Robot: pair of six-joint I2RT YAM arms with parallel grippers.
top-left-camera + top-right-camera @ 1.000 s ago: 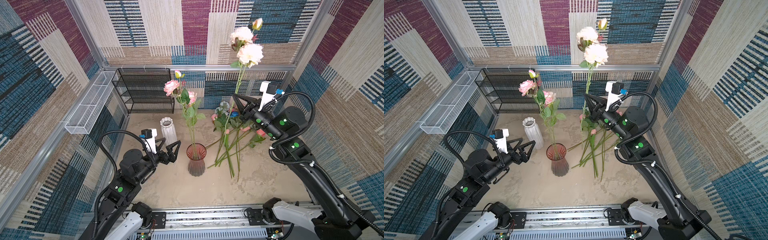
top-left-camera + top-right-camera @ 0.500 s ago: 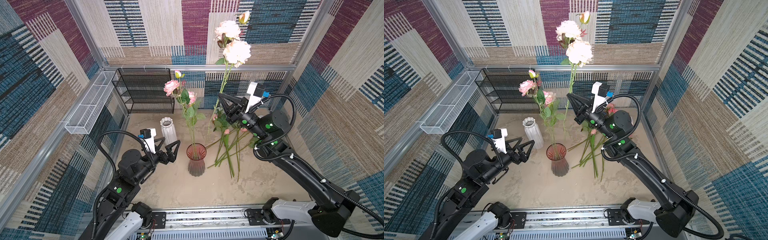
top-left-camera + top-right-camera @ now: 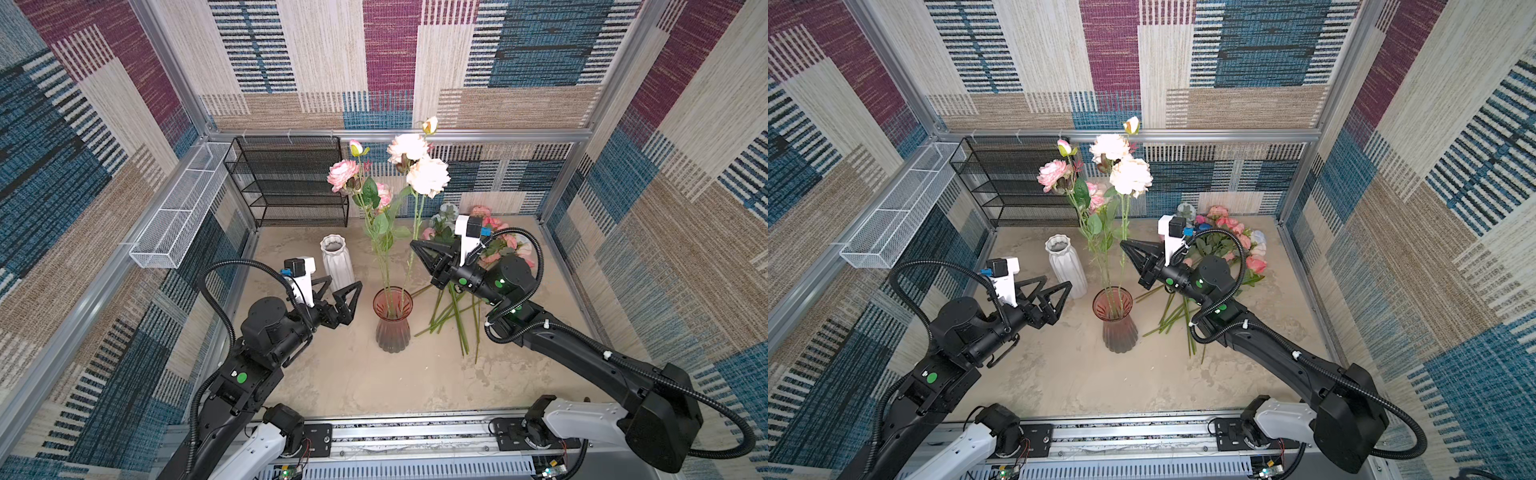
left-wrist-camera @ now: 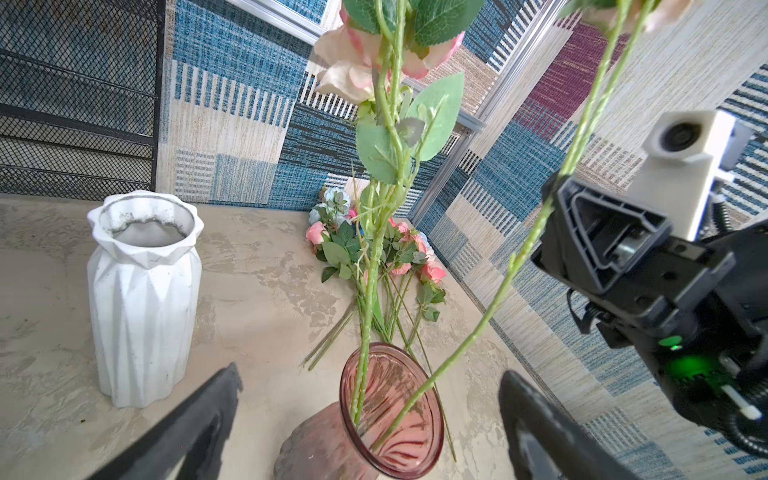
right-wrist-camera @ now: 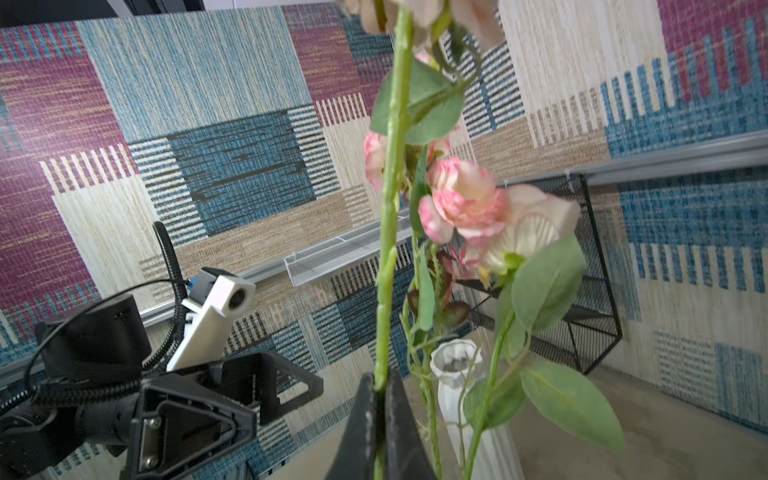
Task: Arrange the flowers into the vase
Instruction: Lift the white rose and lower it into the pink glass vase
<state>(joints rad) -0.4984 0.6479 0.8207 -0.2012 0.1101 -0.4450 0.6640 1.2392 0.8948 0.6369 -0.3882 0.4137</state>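
Tabletop (image 3: pixel 353 374) comes first, sandy and stained. On its near left the left gripper (image 3: pixel 345 286) hovers with its fingers spread wide, holding nothing, pointed at the pink glass vase (image 3: pixel 392 332), which stands upright near the middle, just to the gripper's right.

One pink-bloomed flower (image 3: pixel 343 175) already stands in that vase, leaning slightly left. A second, the white-bloomed flower (image 3: pixel 428 176), rises beside it. The left wrist view shows its lower end inside the vase mouth, resting against the inner wall. Its stem tilts right, because the right gripper (image 3: pixel 415 247), just right of the vase and above it, is pressed shut on the stem partway up.

So the task looks early. One flower is placed, and a second is entered but not yet let go. It probably needs to be released, or lowered a little and then released, so that it settles against the rim.

Farther back on the right, the remaining flowers (image 3: pixel 1246 241) lie in a heap on the table. They are mostly pink with some pale blue, and their stems point toward the near side. How many there are is hard to count.

Behind and a little left of the glass vase stands a white ribbed vase (image 3: pixel 338 266), empty. A black mesh shelf (image 3: pixel 291 178) stands against the far wall.
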